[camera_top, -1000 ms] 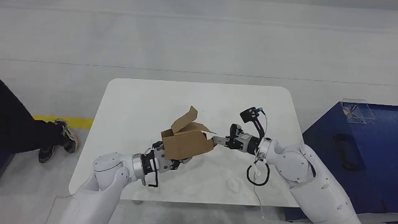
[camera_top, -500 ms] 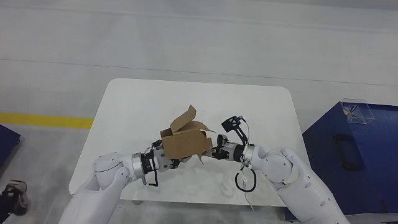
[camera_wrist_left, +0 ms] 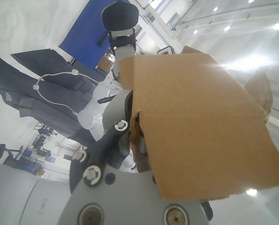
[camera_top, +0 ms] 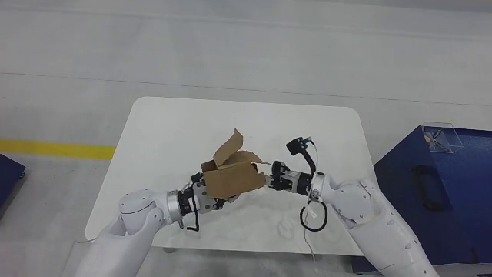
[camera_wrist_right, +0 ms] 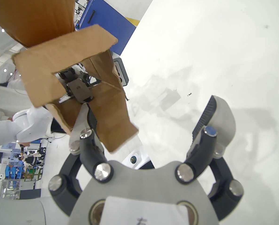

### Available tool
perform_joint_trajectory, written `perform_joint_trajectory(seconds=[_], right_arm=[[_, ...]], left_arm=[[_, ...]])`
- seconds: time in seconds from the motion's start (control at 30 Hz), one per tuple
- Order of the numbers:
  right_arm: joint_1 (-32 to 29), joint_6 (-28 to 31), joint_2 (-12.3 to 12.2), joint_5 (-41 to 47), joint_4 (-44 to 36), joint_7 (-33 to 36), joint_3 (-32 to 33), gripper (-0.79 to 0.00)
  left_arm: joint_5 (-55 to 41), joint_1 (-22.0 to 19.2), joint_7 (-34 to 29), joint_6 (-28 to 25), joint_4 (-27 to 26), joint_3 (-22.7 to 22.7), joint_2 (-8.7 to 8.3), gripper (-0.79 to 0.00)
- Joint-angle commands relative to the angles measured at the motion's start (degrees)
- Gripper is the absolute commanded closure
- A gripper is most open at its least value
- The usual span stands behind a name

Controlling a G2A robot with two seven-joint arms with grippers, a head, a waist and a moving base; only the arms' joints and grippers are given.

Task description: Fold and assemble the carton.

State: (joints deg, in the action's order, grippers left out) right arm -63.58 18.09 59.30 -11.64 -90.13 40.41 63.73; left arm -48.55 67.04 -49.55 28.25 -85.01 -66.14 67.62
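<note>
The brown carton (camera_top: pixel 231 175) is half-formed, one flap standing up at its far side. Left jaws clamp its left end; right jaws gape at its right flap.

The white tabletop (camera_top: pixel 177 127), rounded at its corners, sits in the lower middle of the top view on a pale grey floor (camera_top: pixel 231 38). In the right wrist view the tabletop (camera_wrist_right: pixel 212 36) spreads across the upper right, with a few small dark specks (camera_wrist_right: pixel 266 26) on it.
</note>
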Motion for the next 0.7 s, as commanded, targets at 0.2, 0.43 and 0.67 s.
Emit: perform_joint_trajectory(seconds=[0.2,0.43,0.67], right_arm=[[-2.2,1.7,-0.9,1.2,-2.5,1.9,4.2,-0.785],[-3.1,2.4,-1.1,1.3,-3.6,2.7,4.9,-0.785],[-3.5,2.6,-1.0,2.1,-5.5,3.6,4.5,-0.785]], left_arm=[[-0.1,-0.7,1.0,-0.3,0.4,1.2,0.14,0.0],[-0.6,-1.1,2.0,-0.7,0.5,1.6,0.21,0.0],[-0.9,-1.6,3.1,-0.9,1.5,1.9,0.3,0.0]])
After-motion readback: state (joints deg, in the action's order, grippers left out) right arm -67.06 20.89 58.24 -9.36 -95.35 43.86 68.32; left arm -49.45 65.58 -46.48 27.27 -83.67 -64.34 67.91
